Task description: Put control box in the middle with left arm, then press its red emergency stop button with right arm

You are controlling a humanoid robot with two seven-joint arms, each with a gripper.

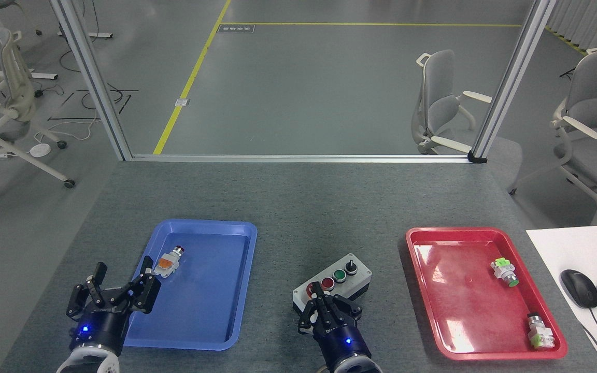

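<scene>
Control box (pixel 341 278), lower centre; right gripper (pixel 321 298), fingers together, apparently on the mostly hidden red emergency stop button (pixel 310 289). Left gripper (pixel 122 272), lower left, spread wide, empty.

One head view looks forward and down from near the table (pixel 298 207); floor (pixel 329 77) fills the upper frame.
</scene>
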